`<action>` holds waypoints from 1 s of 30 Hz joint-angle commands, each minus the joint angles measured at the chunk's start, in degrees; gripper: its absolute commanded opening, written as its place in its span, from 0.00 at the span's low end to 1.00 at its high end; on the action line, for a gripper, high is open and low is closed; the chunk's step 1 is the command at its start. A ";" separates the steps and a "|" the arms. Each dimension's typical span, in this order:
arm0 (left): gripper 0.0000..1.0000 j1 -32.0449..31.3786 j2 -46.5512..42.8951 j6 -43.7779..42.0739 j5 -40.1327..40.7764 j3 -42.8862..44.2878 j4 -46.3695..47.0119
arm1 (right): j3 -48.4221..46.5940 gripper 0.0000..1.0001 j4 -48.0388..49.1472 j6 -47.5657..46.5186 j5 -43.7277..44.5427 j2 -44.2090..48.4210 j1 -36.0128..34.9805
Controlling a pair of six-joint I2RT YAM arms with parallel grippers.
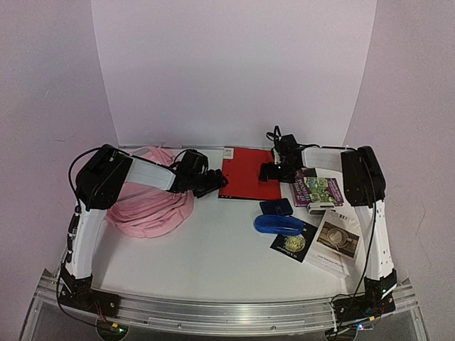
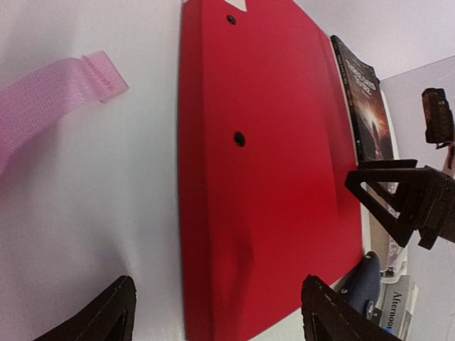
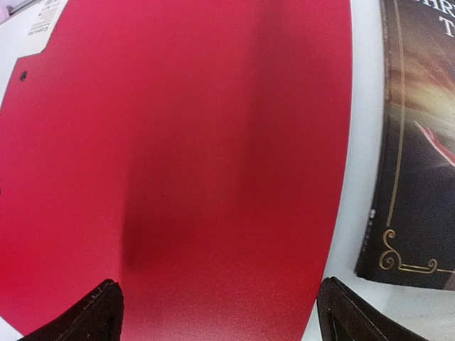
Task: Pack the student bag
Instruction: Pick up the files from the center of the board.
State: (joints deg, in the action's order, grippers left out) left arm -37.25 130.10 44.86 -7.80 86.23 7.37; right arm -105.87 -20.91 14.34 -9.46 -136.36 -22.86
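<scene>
- The student bag (image 1: 153, 206) is lying slumped on the left side of the table (image 1: 213, 263), partly under the left arm. Its pink strap (image 2: 57, 89) is trailing over the white surface, its end pointing toward the red folder (image 1: 250, 177) but stopping short of it.
- The left end effector (image 1: 213, 183) is hanging at the folder's left edge, fingers spread wide and gripping nothing.
- The right end effector (image 1: 269, 170) is hovering over the folder's right part, likewise wide open and empty. Whether either one is touching the folder cannot be told.
- A dark-covered book (image 3: 416, 163) is lying just beside the folder's right edge.
- A purple-and-green book (image 1: 318, 189), a dark blue pouch (image 1: 276, 207), a blue pencil case and a white booklet (image 1: 338, 241) are resting on the table's right side.
</scene>
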 commanded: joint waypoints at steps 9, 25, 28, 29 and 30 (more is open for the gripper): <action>0.73 2.36 1.13 10.25 -23.05 -6.58 22.62 | -2.63 0.84 -4.58 -1.13 -12.77 -6.59 -1.87; 0.56 2.60 0.97 13.47 -24.98 -10.91 28.13 | 1.49 0.35 1.87 2.20 -32.62 0.38 -2.03; 0.56 2.77 1.03 13.76 -23.95 -11.56 28.04 | 2.24 0.27 2.91 3.46 -34.92 2.22 -2.02; 0.55 2.88 1.01 13.75 -23.65 -11.75 27.84 | 2.58 0.25 3.22 3.79 -35.78 2.57 -2.03; 0.55 2.95 0.89 13.72 -23.28 -11.90 27.58 | 2.91 0.24 3.48 3.98 -36.20 2.97 -1.99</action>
State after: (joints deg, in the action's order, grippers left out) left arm -32.36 130.65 57.98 -30.77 74.40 28.98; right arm -104.96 -16.20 15.37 -23.97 -137.81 -18.58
